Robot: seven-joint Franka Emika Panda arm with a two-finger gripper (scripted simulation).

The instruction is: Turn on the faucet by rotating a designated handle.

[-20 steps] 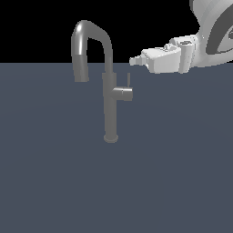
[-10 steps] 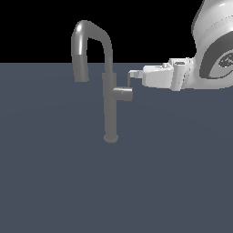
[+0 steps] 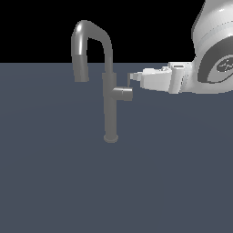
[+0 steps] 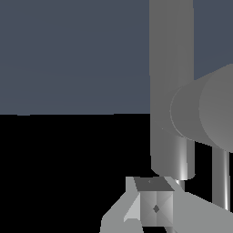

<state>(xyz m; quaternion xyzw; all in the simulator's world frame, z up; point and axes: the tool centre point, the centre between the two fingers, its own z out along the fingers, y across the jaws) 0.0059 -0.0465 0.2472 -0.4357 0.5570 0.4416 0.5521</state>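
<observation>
Faucet (image 3: 109, 91) stands upright on the surface (image 3: 54, 182); gripper (image 3: 131, 77) sits just above the handle (image 3: 123, 94) stub; jaws' state cannot be told

The white, rounded robot arm (image 3: 214, 50) reaches in level from the exterior view's right. Its pale grey gripper (image 3: 132, 78) points sideways; whether the fingers are parted or closed isn't clear.

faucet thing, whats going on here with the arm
A white Panda arm's gripper is reaching in from the exterior view's right toward the tall grey brushed-metal faucet with its arched spout. Its fingertips sit just above the short grey cylinder handle jutting from the pillar. The thin lever rod is visible at the fingertips in that view, but contact and jaw state can't be confirmed.
</observation>
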